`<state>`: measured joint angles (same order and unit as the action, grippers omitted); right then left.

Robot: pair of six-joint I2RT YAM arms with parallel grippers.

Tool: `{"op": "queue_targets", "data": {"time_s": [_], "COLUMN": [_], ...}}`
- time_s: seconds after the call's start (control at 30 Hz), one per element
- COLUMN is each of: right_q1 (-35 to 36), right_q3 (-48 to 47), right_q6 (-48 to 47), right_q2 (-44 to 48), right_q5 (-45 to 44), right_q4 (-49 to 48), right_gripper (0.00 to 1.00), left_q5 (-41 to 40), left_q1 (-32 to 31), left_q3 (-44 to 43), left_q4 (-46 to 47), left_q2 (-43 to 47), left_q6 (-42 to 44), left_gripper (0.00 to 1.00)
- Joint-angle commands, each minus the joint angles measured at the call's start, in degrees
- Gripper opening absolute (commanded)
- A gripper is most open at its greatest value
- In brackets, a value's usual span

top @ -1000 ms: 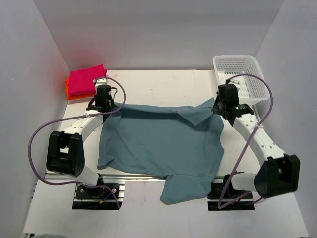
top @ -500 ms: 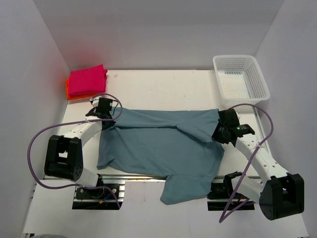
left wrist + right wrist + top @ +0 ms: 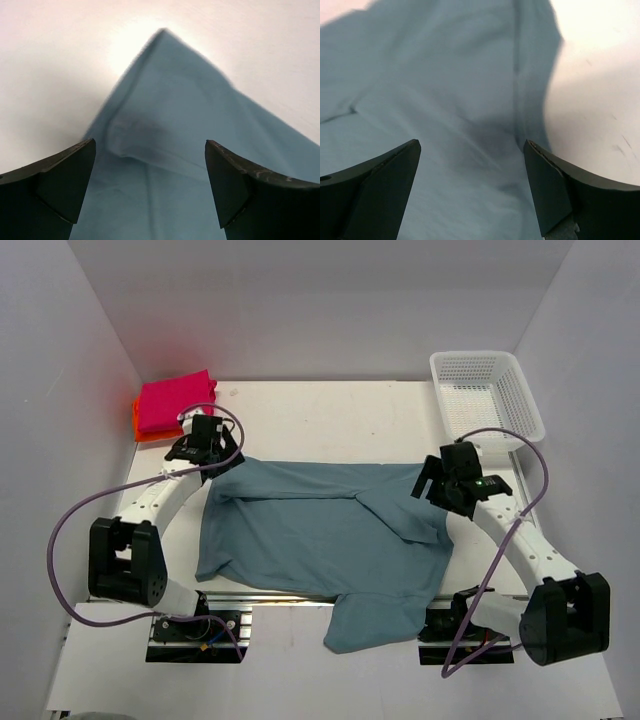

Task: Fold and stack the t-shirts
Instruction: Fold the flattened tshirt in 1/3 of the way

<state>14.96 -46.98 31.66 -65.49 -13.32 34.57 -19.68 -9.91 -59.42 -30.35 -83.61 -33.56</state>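
Observation:
The large teal-blue t-shirt (image 3: 320,530) lies spread on the table, its top edge folded down and one sleeve hanging over the near edge. My left gripper (image 3: 210,455) hovers open over the shirt's far left corner (image 3: 165,130), nothing between its fingers. Over the shirt's far right corner (image 3: 470,115) my right gripper (image 3: 432,483) also stands open and empty. A folded magenta-pink t-shirt (image 3: 175,400) rests on a folded orange-red one (image 3: 140,426) at the far left corner of the table.
A white mesh basket (image 3: 485,395) stands at the far right. White enclosure walls close in the table on the left, right and back. Cables loop from both arms beside the shirt.
Both grippers have let go of the teal shirt's far corners and opened wide. The folded-over top edge now lies flat. Both arms have moved slightly toward the near edge of the table.

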Motion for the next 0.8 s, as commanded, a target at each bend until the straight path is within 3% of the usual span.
{"op": "queue_targets", "data": {"time_s": [0.0, 0.1, 0.23, 0.47, 0.63, 0.77], "right_q1": [-0.02, -0.11, -0.46, -1.95, -4.67, -5.56], "right_q3": [-2.15, -3.29, -5.66, -11.19, -19.35, -27.27], "right_q6": [-3.45, -3.36, -3.45, -1.25, -1.86, -4.32], "right_q2": [-3.13, -7.09, -16.82, -32.04, -41.53, -49.88], "right_q5": [4.78, 6.55, 6.73, 5.5, 7.69, 7.79], "right_q4": [-10.12, -15.66, -19.53, -18.48, -16.9, -16.28], "right_gripper": [0.9, 0.9, 0.9, 0.9, 0.9, 0.9], "left_q5": [11.14, 18.53, 21.79, 18.11, 12.66, 14.31], "left_q1": [-0.28, -0.28, 0.24, 0.77, 1.83, 3.14], "left_q3": [0.27, 0.19, -4.29, -4.92, -12.8, -18.8], "left_q4": [11.59, 16.45, 13.48, 12.24, 9.96, 11.44], "left_q2": [1.89, -3.47, -12.78, -22.63, -30.72, -36.79], "left_q6": [4.55, 6.4, 6.93, 6.93, 6.93, 8.07], "left_gripper": [1.0, 1.0, 1.0, 1.0, 1.0, 1.0]}}
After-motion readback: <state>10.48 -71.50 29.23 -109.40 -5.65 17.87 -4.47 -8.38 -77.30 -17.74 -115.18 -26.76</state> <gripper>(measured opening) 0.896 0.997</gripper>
